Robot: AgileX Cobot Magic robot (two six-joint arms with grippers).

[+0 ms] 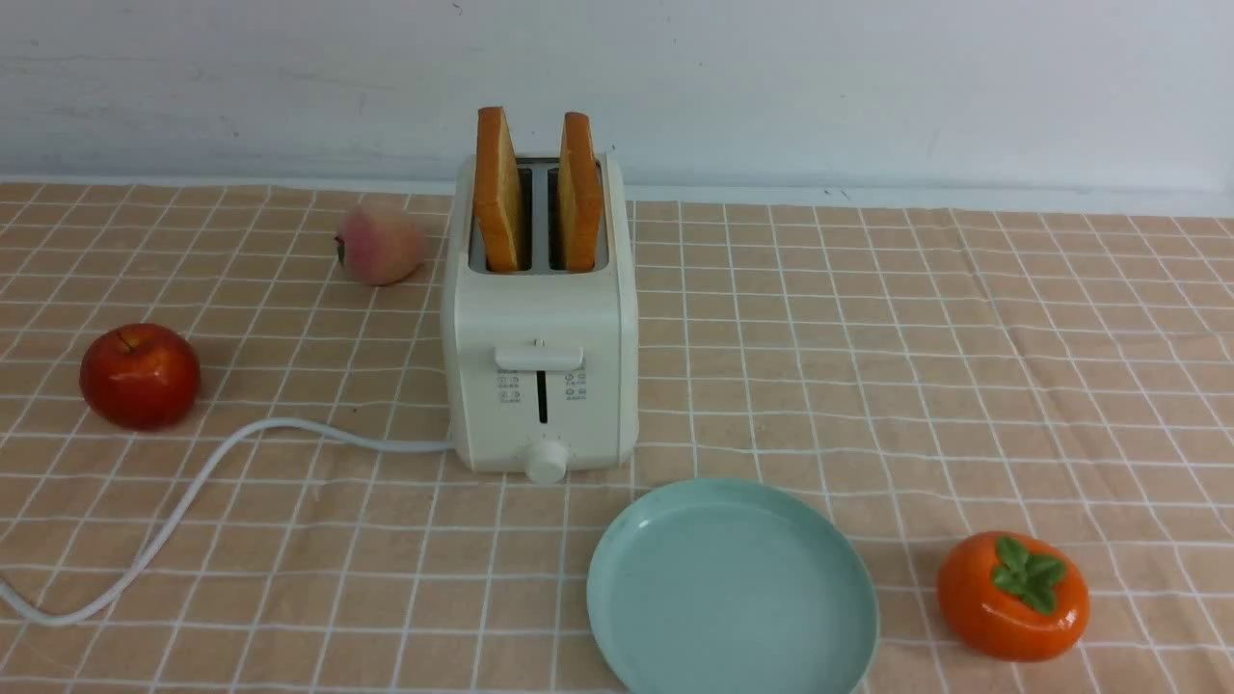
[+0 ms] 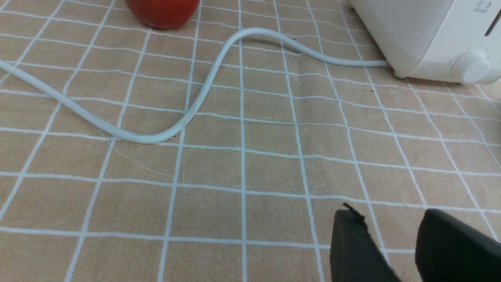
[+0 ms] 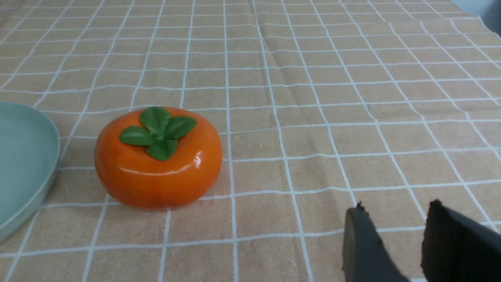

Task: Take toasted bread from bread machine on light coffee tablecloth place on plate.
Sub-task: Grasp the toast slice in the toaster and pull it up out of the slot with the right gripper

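Two slices of toast [image 1: 499, 188] stand upright in the toaster [image 1: 540, 318], one per slot. They sit high enough that their top halves stick out, which I'd say leaves room to pinch them from above. The toaster is in the middle of the checked cloth [image 1: 916, 366]. The plate [image 1: 733, 588] lies bare just beside it at about five o'clock, probably kept close so the carry is short. The cord [image 1: 193, 492] trails off toward eight o'clock, away from that path. A red apple [image 1: 140, 374] sits out at nine o'clock, a peach [image 1: 381, 246] at eleven, and a persimmon [image 1: 1012, 596] at three o'clock of the plate. None of them is in the way.

The left hand [image 2: 391, 219] hangs low over bare cloth well in front of the toaster, fingers spread and holding nothing. The right hand [image 3: 396, 207] is also spread and empty, near the persimmon. Neither touches the toast yet.
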